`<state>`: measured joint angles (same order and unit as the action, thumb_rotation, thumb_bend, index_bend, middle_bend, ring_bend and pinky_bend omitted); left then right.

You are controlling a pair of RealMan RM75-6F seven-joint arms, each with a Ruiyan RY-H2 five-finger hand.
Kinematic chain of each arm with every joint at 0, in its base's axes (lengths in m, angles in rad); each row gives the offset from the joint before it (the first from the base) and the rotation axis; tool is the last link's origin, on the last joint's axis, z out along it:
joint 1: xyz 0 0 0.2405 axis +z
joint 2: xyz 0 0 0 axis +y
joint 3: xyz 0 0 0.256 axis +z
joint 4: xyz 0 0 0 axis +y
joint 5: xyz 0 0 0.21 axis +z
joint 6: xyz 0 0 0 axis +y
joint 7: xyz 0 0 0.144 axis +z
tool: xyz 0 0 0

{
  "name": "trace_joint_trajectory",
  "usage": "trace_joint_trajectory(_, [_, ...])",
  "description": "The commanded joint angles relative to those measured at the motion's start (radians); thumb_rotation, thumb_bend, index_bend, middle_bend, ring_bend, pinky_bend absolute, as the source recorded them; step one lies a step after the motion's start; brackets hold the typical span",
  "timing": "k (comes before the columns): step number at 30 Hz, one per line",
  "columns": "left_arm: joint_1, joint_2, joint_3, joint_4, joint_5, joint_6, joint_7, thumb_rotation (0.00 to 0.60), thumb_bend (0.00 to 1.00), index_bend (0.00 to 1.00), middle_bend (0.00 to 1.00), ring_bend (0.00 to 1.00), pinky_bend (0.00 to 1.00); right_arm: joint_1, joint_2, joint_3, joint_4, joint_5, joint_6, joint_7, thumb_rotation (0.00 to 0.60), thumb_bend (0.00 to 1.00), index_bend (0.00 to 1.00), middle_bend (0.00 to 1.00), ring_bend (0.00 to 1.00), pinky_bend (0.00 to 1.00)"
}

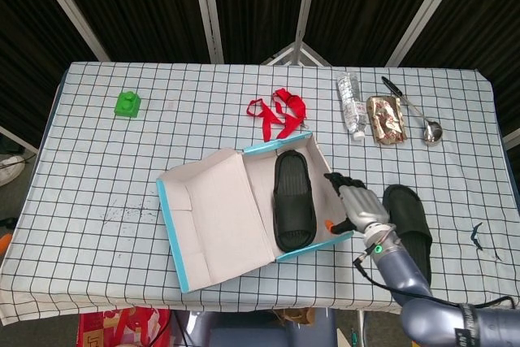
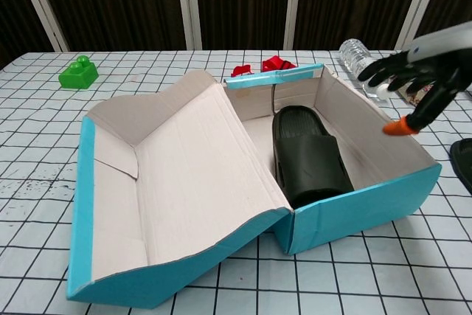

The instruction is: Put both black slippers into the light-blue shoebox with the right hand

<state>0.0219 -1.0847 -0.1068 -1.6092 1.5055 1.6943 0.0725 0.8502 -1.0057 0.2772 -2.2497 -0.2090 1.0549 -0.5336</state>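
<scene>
Checked white cloth with black grid lines over the bench (image 1: 97, 168), dark slatted panels behind. Near the front middle, light-blue shoebox (image 1: 335, 237) standing open, pale cardboard inside, blue only on the outer walls and rim, lid (image 1: 215, 217) folded out flat to its left. Inside, one black slipper (image 1: 292, 201) lying sole down along the box length, broad smooth strap across its middle, matte rubber, toe toward the near wall. Second black slipper (image 1: 410, 237) of the same make out on the cloth just right of the box, roughly parallel to the first, partly covered by the arm. Right robot hand (image 1: 357, 205) raised between box and outer slipper, over the box's right wall, dark fingers (image 2: 387, 70) spread apart, orange-tipped thumb pointing down, nothing held. Left robot hand out of sight in both views. Farther back: red ribbon (image 1: 278, 111) just behind the box, clear plastic bottle (image 1: 350, 105), shiny foil packet (image 1: 385, 119) and metal ladle (image 1: 413, 110) toward the right rear, green toy block (image 1: 127, 104) well apart at the left rear.
</scene>
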Motion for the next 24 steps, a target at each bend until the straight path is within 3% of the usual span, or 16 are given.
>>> trace_joint_trajectory(1, [-0.002, -0.008, 0.000, 0.003, 0.005, 0.005, 0.020, 0.600, 0.22, 0.01, 0.00, 0.00, 0.02, -0.064, 0.177, 0.039, -0.067, -0.044, -0.029, 0.075, 0.600, 0.36, 0.00, 0.00, 0.00, 0.00])
trace_joint_trajectory(5, [-0.010, -0.034, -0.012, 0.024, 0.015, 0.022, 0.049, 0.600, 0.22, 0.01, 0.00, 0.00, 0.02, -0.173, 0.260, -0.045, -0.050, -0.215, 0.033, 0.073, 0.600, 0.36, 0.00, 0.00, 0.00, 0.00])
trace_joint_trajectory(10, [-0.028, -0.078, -0.024, 0.066, 0.036, 0.035, 0.066, 0.600, 0.22, 0.01, 0.00, 0.00, 0.02, -0.296, 0.284, -0.132, 0.060, -0.398, 0.032, 0.146, 0.600, 0.34, 0.00, 0.00, 0.00, 0.00])
trace_joint_trajectory(16, [-0.048, -0.128, -0.036, 0.112, 0.047, 0.042, 0.085, 0.600, 0.15, 0.01, 0.00, 0.00, 0.02, -0.386, 0.240, -0.190, 0.253, -0.592, -0.006, 0.256, 0.600, 0.17, 0.00, 0.00, 0.00, 0.00])
trace_joint_trajectory(24, [-0.068, -0.172, -0.060, 0.167, -0.009, 0.007, 0.095, 0.600, 0.15, 0.01, 0.00, 0.00, 0.02, -0.440, 0.129, -0.212, 0.433, -0.771, 0.019, 0.347, 0.600, 0.13, 0.00, 0.00, 0.00, 0.00])
